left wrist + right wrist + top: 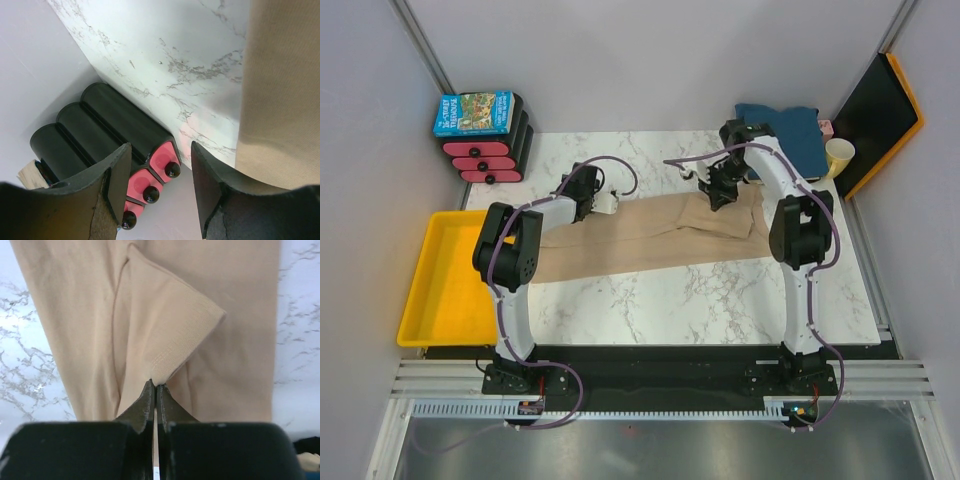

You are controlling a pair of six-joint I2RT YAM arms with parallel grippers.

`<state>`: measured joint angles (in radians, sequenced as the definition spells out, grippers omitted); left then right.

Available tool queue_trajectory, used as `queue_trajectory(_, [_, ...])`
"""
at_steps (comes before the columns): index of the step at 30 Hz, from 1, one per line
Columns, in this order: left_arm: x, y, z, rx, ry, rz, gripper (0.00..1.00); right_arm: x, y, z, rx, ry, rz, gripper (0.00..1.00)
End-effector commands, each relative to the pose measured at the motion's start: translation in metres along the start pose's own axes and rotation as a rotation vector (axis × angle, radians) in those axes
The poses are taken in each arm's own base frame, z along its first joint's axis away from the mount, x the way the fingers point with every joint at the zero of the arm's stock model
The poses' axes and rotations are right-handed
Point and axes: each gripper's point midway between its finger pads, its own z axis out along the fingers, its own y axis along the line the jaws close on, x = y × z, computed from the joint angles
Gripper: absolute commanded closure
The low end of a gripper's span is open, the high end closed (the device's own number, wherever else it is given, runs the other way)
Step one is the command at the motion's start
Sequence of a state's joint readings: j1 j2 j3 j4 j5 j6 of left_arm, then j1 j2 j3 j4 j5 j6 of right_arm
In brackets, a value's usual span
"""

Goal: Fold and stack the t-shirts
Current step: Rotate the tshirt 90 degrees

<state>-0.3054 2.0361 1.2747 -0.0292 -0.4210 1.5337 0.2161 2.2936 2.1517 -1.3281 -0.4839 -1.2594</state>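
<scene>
Right claw (154, 386): closed, tips pinching the hem corner of the short sleeve (175, 335) of the tan t-shirt (650, 235).
Left claw (160, 150): open, gripping nothing, just beside the shirt's far edge. Between its fingers I see a black drawer unit (115, 130) with 3 pink fronts.

Position: the tan t-shirt lies as a long narrow band across the middle of the desk (720, 300), slanting from near left to far right. A teal-blue t-shirt (785, 130) sits at the far right corner, apart from it.

Step in hand (judgement): turning the sleeve inward over the body.
- Keep the lift low so only the sleeve rises.
- Carry it until the hem lies inside the body's edge.
- Lay it flat before letting go.
- Pin the other end with the left claw, or the whole band may drag.

Materials:
- Shirt: matte knit, limp, soft creases. The sleeve hem shows a ribbed band with a stitched seam, and the sleeve tapers to the pinch.
- Desk: smooth, white, marble-veined. Cloth probably slides easily on it.
- Claw fingers: black, wedge-shaped, tapering to thin tips.
</scene>
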Motion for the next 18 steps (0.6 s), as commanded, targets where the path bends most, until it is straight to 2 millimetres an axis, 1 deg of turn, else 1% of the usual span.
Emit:
queue_trajectory(1, [-0.004,0.013,0.001,-0.026,-0.003,-0.031,0.42,0.011,0.057,-0.010,-0.141,0.093,-0.036,1.00])
queue_trajectory(2, [-0.004,0.013,0.001,-0.027,-0.003,-0.032,0.42,0.015,0.062,-0.012,-0.146,0.122,-0.047,1.00])
queue_trajectory(3, [-0.004,0.012,0.002,-0.025,-0.005,-0.032,0.42,0.014,0.068,-0.017,-0.143,0.135,-0.063,1.00])
queue_trajectory(4, [-0.005,0.013,0.002,-0.026,-0.008,-0.031,0.42,0.021,0.078,-0.013,-0.171,0.153,-0.060,1.00])
queue_trajectory(5, [-0.005,0.013,0.002,-0.025,-0.008,-0.032,0.41,0.025,0.082,-0.015,-0.175,0.179,-0.070,1.00])
queue_trajectory(6, [-0.006,0.013,0.002,-0.026,-0.009,-0.033,0.41,0.024,0.088,-0.019,-0.173,0.190,-0.092,1.00])
queue_trajectory(7, [-0.006,0.012,0.003,-0.023,-0.011,-0.032,0.42,0.030,0.097,-0.016,-0.198,0.210,-0.095,1.00])
queue_trajectory(10, [-0.008,0.013,0.004,-0.026,-0.015,-0.035,0.42,0.026,0.107,-0.020,-0.200,0.220,-0.116,1.00])
queue_trajectory(12, [-0.011,0.013,0.003,-0.027,-0.020,-0.036,0.41,0.020,0.113,-0.023,-0.196,0.221,-0.135,1.00])
queue_trajectory(15, [-0.012,0.014,0.002,-0.030,-0.024,-0.039,0.42,0.017,0.127,-0.019,-0.222,0.232,-0.155,1.00])
queue_trajectory(16, [-0.011,0.014,0.003,-0.031,-0.023,-0.040,0.42,0.016,0.130,-0.018,-0.228,0.236,-0.158,0.98])
queue_trajectory(17, [-0.012,0.015,0.002,-0.032,-0.024,-0.039,0.42,0.012,0.136,-0.016,-0.237,0.241,-0.169,0.92])
queue_trajectory(18, [-0.012,0.014,0.002,-0.032,-0.026,-0.039,0.41,0.014,0.143,-0.013,-0.255,0.250,-0.166,0.86])
